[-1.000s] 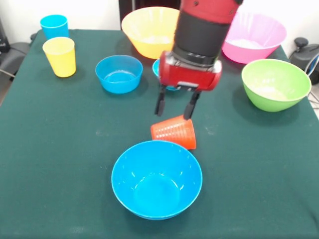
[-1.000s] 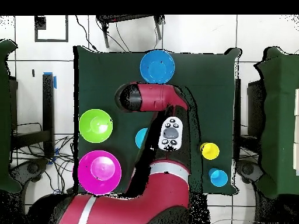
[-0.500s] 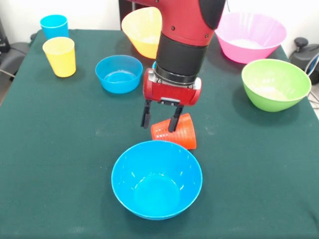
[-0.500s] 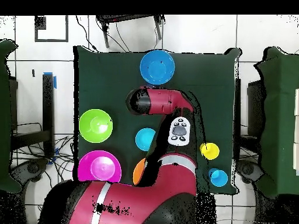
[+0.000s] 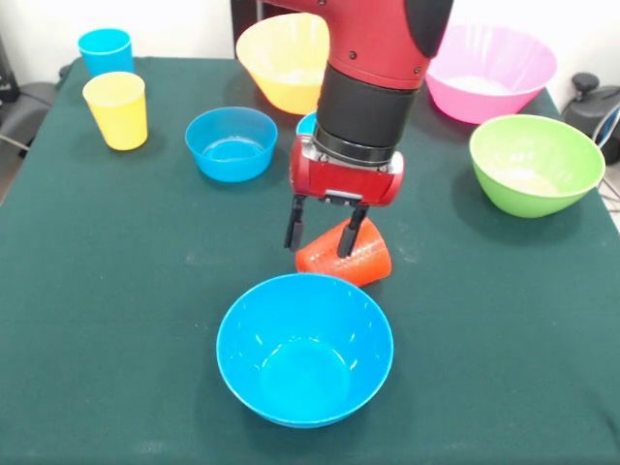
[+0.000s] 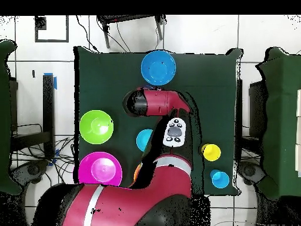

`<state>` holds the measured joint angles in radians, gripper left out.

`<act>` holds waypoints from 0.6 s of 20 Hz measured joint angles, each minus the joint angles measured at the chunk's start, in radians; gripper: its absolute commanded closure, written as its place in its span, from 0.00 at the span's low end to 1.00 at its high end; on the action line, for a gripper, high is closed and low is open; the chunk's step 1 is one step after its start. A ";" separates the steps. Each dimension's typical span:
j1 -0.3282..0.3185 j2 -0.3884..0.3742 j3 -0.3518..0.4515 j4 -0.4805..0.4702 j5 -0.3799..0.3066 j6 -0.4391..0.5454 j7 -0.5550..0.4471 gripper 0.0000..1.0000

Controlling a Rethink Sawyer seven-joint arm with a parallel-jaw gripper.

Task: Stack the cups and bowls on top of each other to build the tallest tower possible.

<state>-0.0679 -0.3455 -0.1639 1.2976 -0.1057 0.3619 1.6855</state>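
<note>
The orange-red ribbed cup lies on its side on the green cloth, just behind the medium blue bowl. My gripper is open and low over the cup's left end. One finger stands left of the cup and the other in front of its body. The yellow cup and sky blue cup stand upright at the far left. The bowls all stand apart, none nested. In the overhead view the arm hides the gripper and the orange-red cup.
A smaller blue bowl sits left of the arm, and another blue rim shows behind it. The yellow-orange bowl, pink bowl and green bowl stand along the far and right sides.
The gripper came down toward the orange-red cup, then shifted a little to the right. The cup has turned and moved slightly to the right. The fingers stay open.
</note>
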 measured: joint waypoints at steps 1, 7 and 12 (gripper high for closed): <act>0.009 0.000 -0.002 0.000 0.000 0.000 0.000 0.00; 0.024 0.001 -0.003 0.001 0.000 0.000 0.000 0.00; 0.027 -0.001 -0.003 0.006 0.000 0.000 0.000 0.00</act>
<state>-0.0407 -0.3460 -0.1666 1.3032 -0.1055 0.3617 1.6855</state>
